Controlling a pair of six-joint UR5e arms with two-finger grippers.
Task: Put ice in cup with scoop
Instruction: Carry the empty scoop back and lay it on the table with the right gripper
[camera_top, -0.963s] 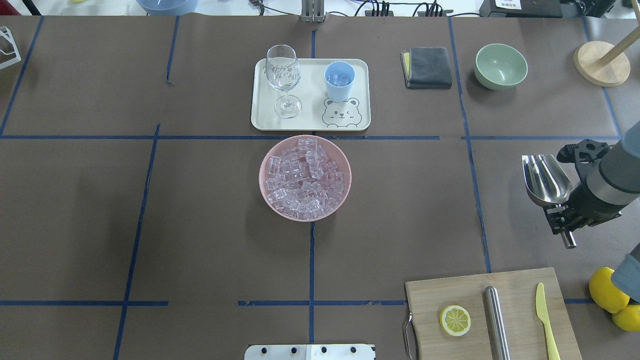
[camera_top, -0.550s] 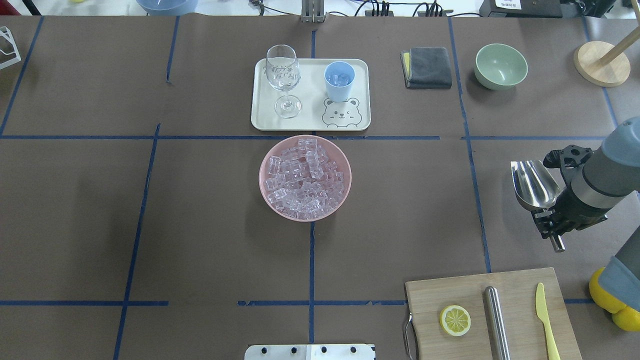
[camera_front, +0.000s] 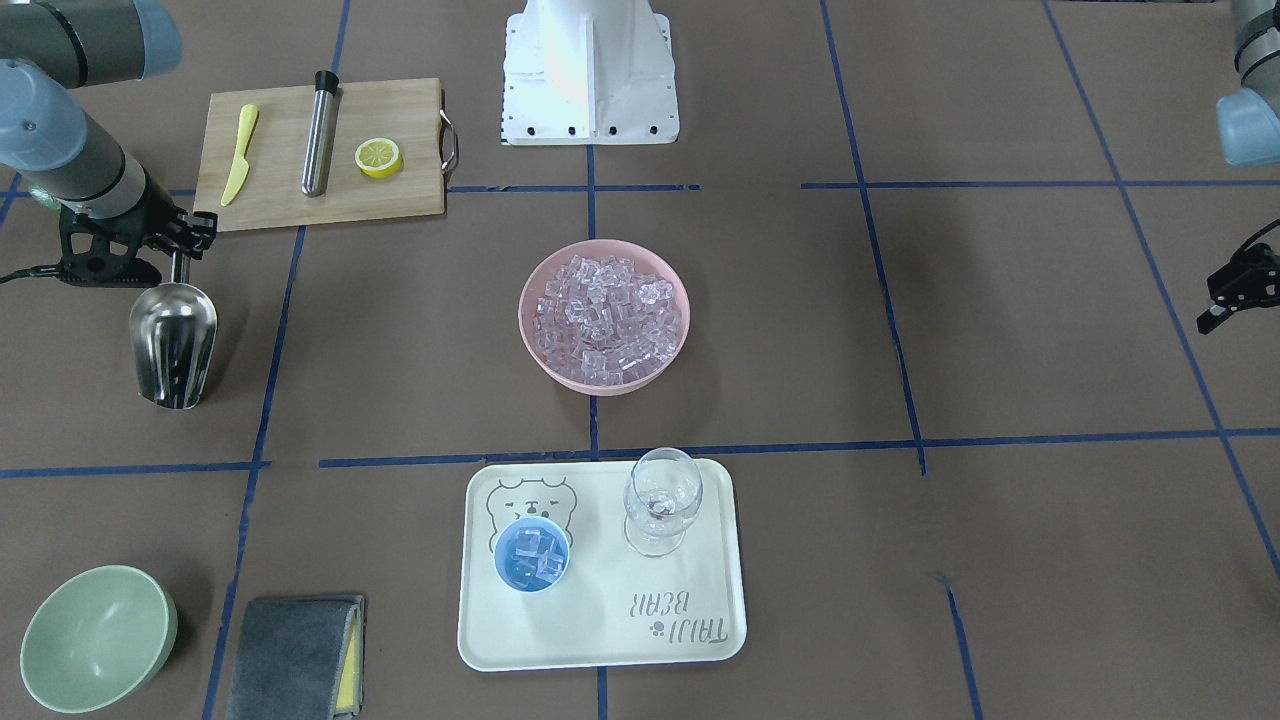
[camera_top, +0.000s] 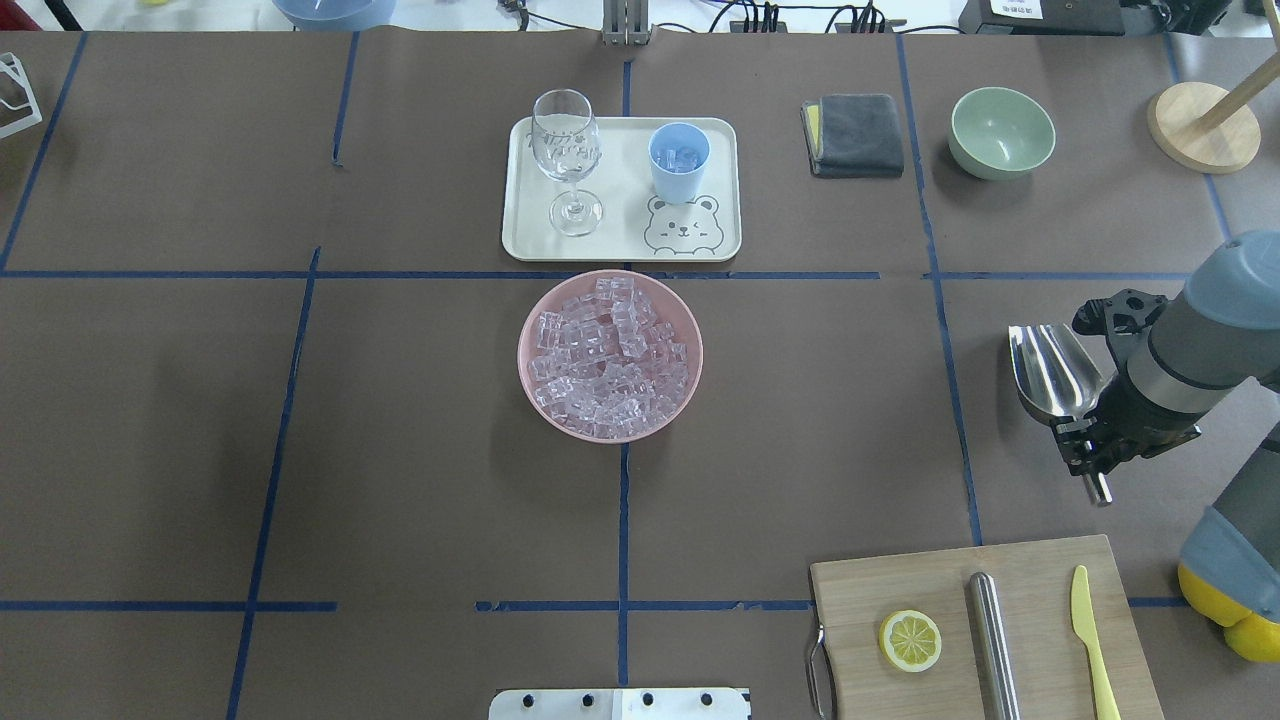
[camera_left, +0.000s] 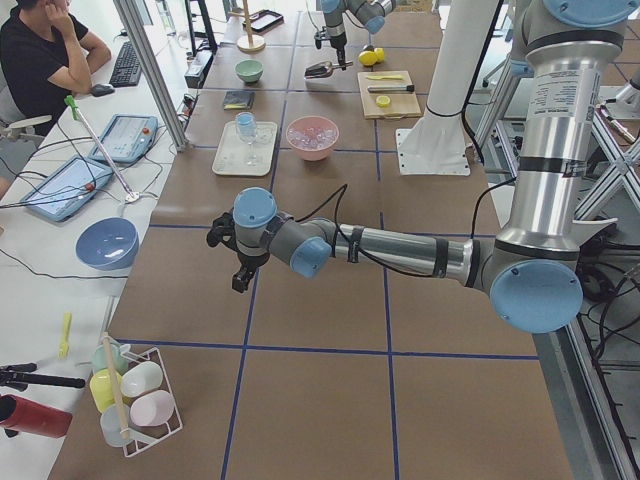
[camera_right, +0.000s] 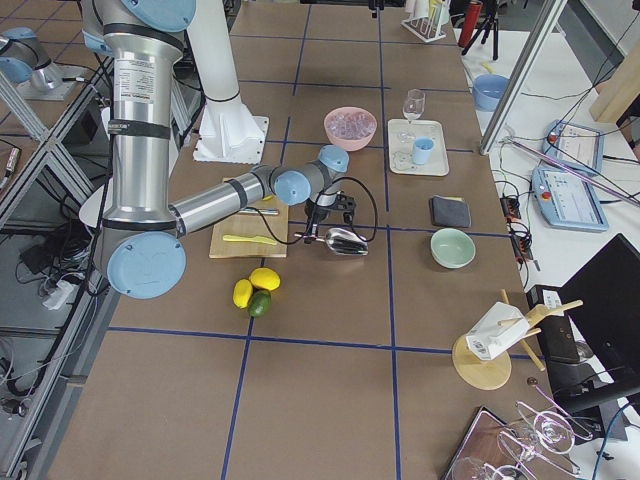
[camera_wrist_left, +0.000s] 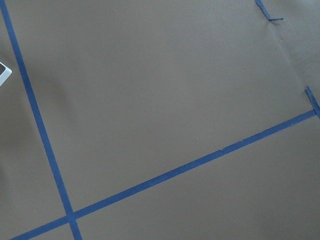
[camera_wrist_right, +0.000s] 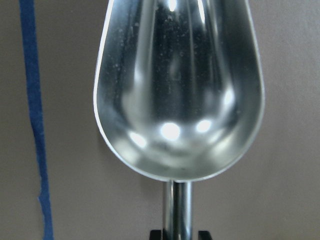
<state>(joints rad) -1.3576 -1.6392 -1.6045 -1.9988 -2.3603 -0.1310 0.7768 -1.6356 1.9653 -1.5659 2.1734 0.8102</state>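
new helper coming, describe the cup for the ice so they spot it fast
Find the cream bear tray beyond the pink bowl of ice. The cup stands on it beside a stemmed glass: short, light blue, no stem.

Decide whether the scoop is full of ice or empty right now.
Empty. The scoop shows only bare, shiny steel inside its trough; no cubes lie in it.

A bowl (camera_top: 523, 350) of ice (camera_top: 610, 360) stands at the centre of the table (camera_top: 400, 450); behind it, on a tray (camera_top: 625, 205), the cup (camera_top: 679, 165), holding more ice, stands right of a glass (camera_top: 567, 150). Farther right lie a cloth (camera_top: 858, 135) and a second bowl (camera_top: 1002, 140). The scoop (camera_top: 1055, 370), in the right gripper (camera_top: 1085, 440), is right of centre, a board (camera_top: 1040, 575) nearer the robot.
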